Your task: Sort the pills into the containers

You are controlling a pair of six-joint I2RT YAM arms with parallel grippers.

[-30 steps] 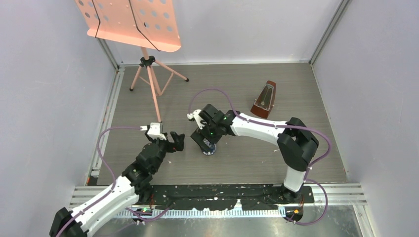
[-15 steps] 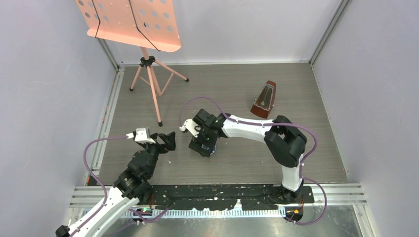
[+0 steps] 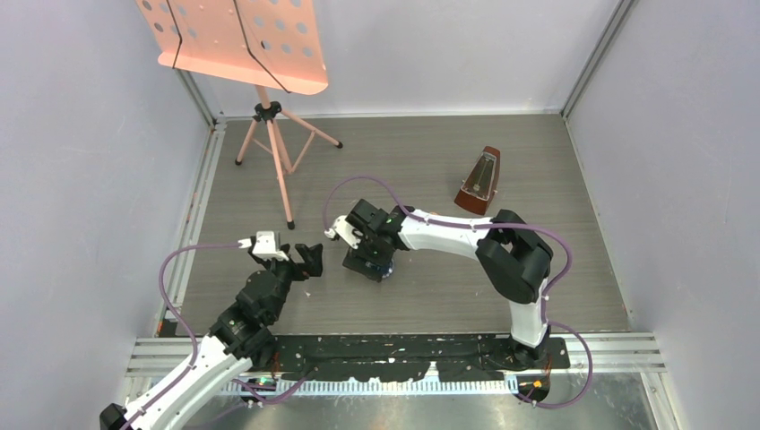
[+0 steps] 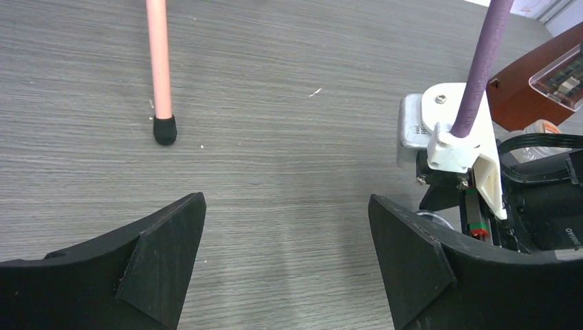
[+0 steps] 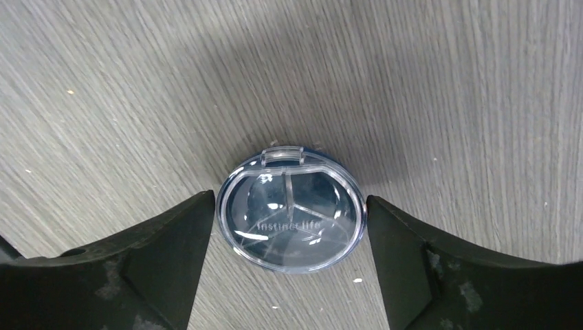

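The dark-blue round dish (image 5: 290, 218) has a clear lid and lies on the floor. My right gripper (image 5: 290, 199) is open, with one finger close to each side of the dish. In the top view the dish (image 3: 384, 272) peeks out under the right gripper (image 3: 366, 262). My left gripper (image 4: 287, 199) is open and empty over bare floor, left of the right wrist; in the top view it (image 3: 309, 257) sits beside the right gripper. An orange-and-white top (image 4: 545, 127), likely the bottle's, shows behind the right arm. One tiny tan speck (image 5: 69, 91) lies on the floor; no other pills show.
A brown metronome (image 3: 479, 182) stands at the back right. A pink music stand (image 3: 269, 116) stands at the back left, and one of its rubber feet (image 4: 164, 130) is just ahead of my left gripper. White flecks (image 5: 357, 280) lie near the dish.
My left arm has moved only slightly to the left. My right gripper has come down a little and stays over the dish. Both grippers stay open.
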